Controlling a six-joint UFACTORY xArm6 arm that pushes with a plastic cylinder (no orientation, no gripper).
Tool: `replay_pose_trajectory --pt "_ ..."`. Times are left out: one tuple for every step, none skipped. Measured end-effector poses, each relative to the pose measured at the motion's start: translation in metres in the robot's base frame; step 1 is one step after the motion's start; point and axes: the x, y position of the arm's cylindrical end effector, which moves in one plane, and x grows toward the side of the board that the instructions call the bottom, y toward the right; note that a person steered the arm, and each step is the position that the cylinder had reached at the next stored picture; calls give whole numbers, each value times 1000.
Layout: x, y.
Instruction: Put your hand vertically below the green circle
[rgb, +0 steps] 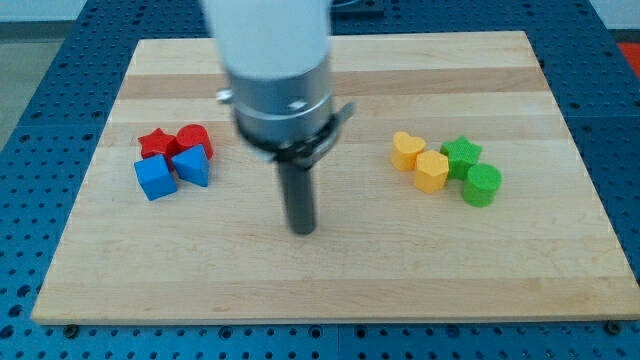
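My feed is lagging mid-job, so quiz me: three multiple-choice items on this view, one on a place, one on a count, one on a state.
1. Where is my tip relative to the green circle?
A. To the view's left of it
B. Directly below it
C. To the view's right of it

2. How many blocks lie on the board?
A. Six
B. Eight
C. Ten

3. Is my tip touching any block?
A. Yes, the yellow hexagon
B. Yes, the blue cube
C. No

Answers:
1 A: the tip stands mid-board, the circle near the right edge.
2 B: four at the left, four at the right.
3 C: bare wood surrounds the tip.
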Motion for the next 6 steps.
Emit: replay_pose_trajectory --pt "-38 39" --pt "-29 52" --pt "1 101" --pt "1 156" --pt "1 178" --pt "1 186"
